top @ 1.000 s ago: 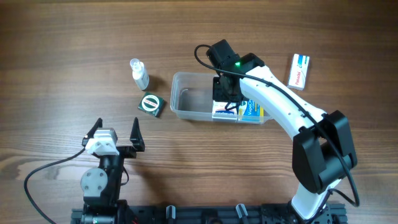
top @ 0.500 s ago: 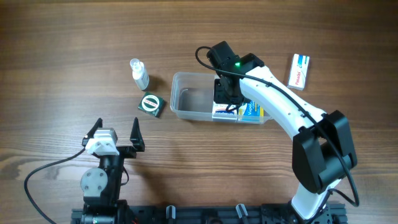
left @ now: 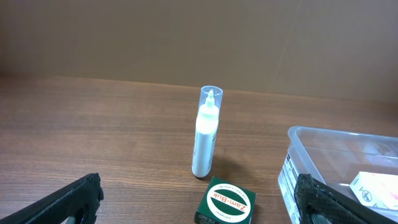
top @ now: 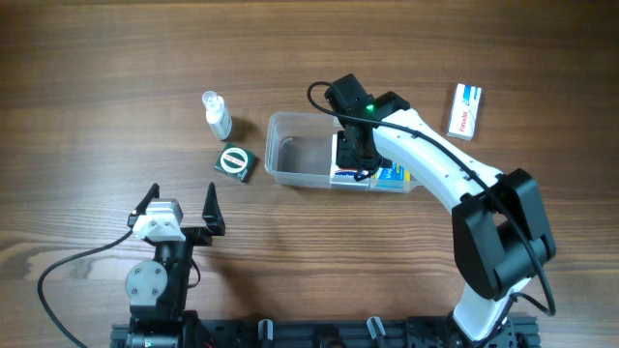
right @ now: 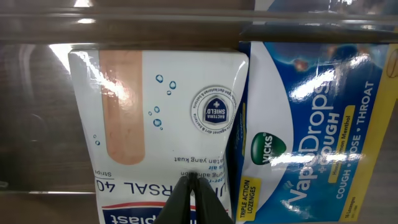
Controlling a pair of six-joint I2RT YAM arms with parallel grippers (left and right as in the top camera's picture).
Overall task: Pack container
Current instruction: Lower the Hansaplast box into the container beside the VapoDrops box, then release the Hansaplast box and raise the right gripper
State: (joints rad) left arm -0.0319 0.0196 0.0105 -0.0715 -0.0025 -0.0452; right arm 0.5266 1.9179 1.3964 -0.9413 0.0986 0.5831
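**A:** Where does the container sit?

**B:** The clear container (top: 274, 155) rests on the wooden worktop (top: 97, 77), near the middle of the overhead view. In its right half, 2 boxes lie flat side by side with their edges touching. One is a white plaster box (right: 161, 112) and the other a blue Vicks VapoDrops box (right: 311, 124).

**A:** And the 2 arms?

**B:** The right arm's fingers (right: 188, 196) reach down into the container. They are pressed together into 1 dark point over the plaster box and grip nothing. Whether the point touches the box cannot be told. The left arm's fingers (top: 211, 205) are spread wide apart and hold nothing, well apart from the container.

**A:** What lies outside it?

**B:** A small spray bottle (left: 205, 140) stands upright to the container's left. A green Zam-Buk box (left: 225, 202) lies near the bottle and beside the container. 1 white box (top: 465, 110) lies off to the right.
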